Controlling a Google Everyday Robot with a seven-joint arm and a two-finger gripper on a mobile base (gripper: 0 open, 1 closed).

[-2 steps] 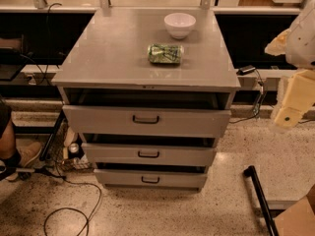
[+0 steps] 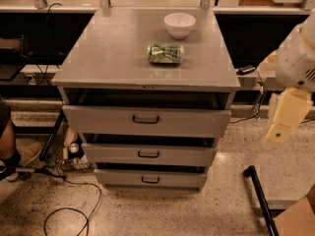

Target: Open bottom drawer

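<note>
1. One grey cabinet [image 2: 123,58] is holding three drawers: the top drawer [image 2: 98,119], the middle drawer [image 2: 113,154] and the bottom drawer [image 2: 123,178].
2. Three dark handles [image 2: 145,119] are showing, one on each drawer front.
3. One white bowl [image 2: 179,24] and one green can [image 2: 166,53] are sitting on the cabinet top.
4. One gripper [image 2: 283,122] is hanging at the right edge, apart from the cabinet.
5. One black bar [image 2: 261,200] is lying on the floor.
</note>
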